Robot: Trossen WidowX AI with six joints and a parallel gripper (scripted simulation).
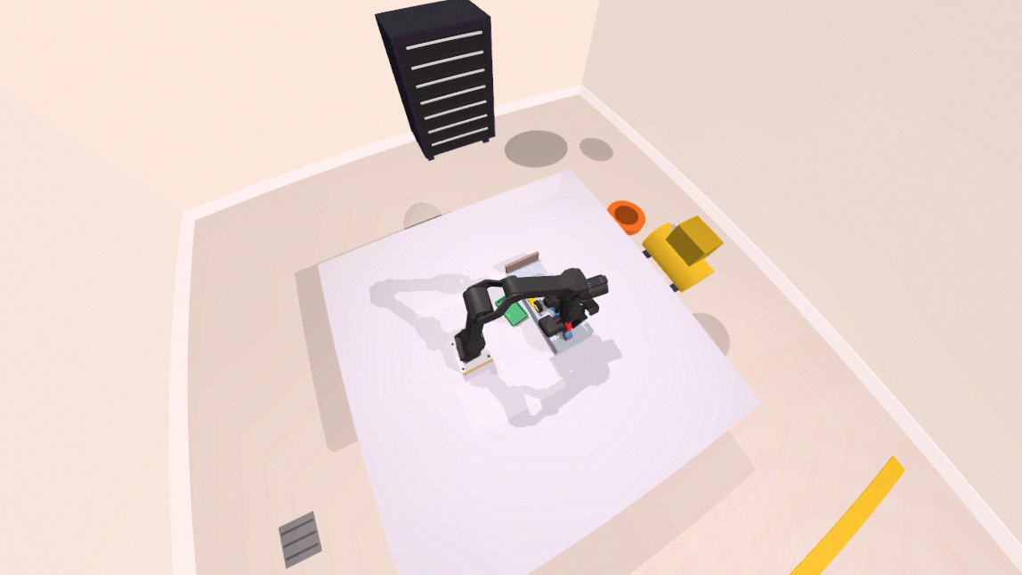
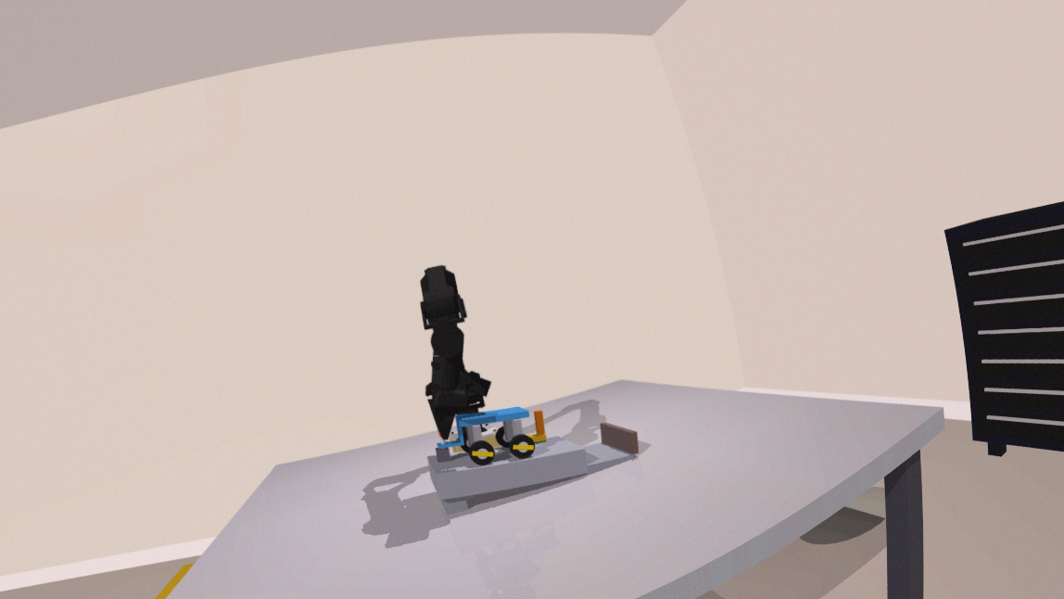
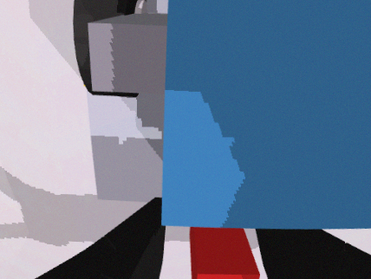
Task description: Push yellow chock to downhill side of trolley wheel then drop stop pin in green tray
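Note:
The blue trolley [image 2: 494, 415] [image 3: 277, 65] stands on the grey ramp [image 2: 520, 469] [image 1: 563, 345]. The chock [image 2: 539, 423], with its upright orange handle and yellow body, sits at the trolley's downhill wheels; its exact contact with a wheel is not clear. The red-headed stop pin [image 1: 568, 327] [image 3: 223, 251] stands at the uphill end, its lower part hidden by the trolley in the wrist view. My gripper [image 3: 211, 211] [image 2: 445, 435] is open, low over the uphill end, with the red head between its fingers and a visible gap on the left. The green tray [image 1: 512, 312] lies beside the ramp, partly behind the arm.
A brown end board [image 1: 522, 262] [image 2: 618, 438] stands across the downhill end of the ramp. The arm base [image 1: 471, 357] is on the tray's side of the ramp. The trolley's blue deck fills much of the wrist view, close beside the fingers.

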